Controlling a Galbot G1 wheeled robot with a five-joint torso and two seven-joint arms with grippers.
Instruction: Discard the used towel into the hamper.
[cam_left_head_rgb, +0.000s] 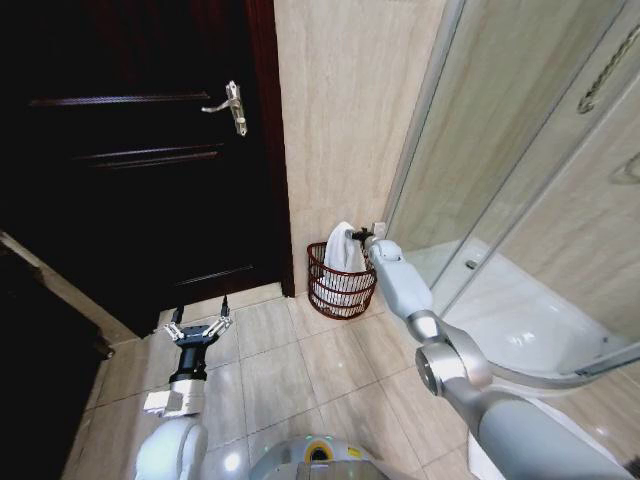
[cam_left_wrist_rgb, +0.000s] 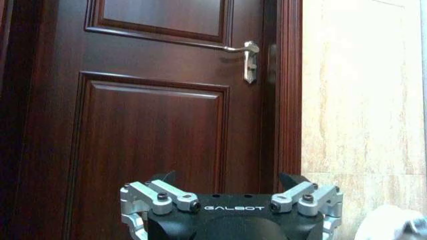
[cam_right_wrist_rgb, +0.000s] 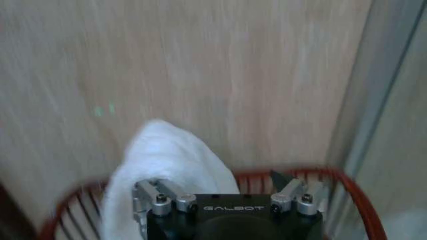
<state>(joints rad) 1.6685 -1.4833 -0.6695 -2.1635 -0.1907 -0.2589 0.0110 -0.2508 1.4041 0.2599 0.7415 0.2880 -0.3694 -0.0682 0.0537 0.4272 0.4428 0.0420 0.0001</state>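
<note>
Towel (cam_left_head_rgb: 343, 250) stands bunched in the hamper (cam_left_head_rgb: 341, 283), its white peak rising above the rim against the tiled wall (cam_left_head_rgb: 340, 110), seemingly just dropped in. Right gripper (cam_left_head_rgb: 362, 238) hovers over the rim beside it, jaws spread and empty. Left gripper (cam_left_head_rgb: 199, 326) hangs open near the dark door (cam_left_head_rgb: 140, 150), idle.
</note>
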